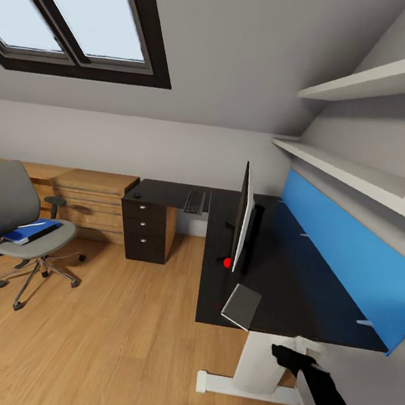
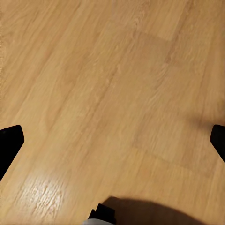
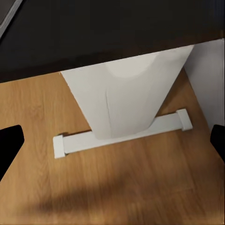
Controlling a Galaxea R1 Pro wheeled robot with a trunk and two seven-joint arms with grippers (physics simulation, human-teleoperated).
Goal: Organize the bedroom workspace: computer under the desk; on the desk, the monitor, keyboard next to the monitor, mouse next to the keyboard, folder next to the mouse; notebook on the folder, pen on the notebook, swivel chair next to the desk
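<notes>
The grey upholstered swivel chair (image 1: 19, 224) stands well apart from the black-topped L-shaped desk (image 1: 294, 283), the flat blue folder (image 1: 31, 231) lying on its seat, long axis slanting toward the backrest. The slim silver-grey keyboard (image 1: 194, 202) lies at the desk's far edge. The thin black monitor (image 1: 243, 219) stands edge-on. Both the left gripper (image 2: 112, 136) and the right gripper (image 3: 112, 136) are spread wide, empty. Risk, as I judge it: the castered chair rolling away when the folder is grasped.

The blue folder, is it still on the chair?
Yes. The folder lies flat on the swivel chair seat, away from the desk.
</notes>
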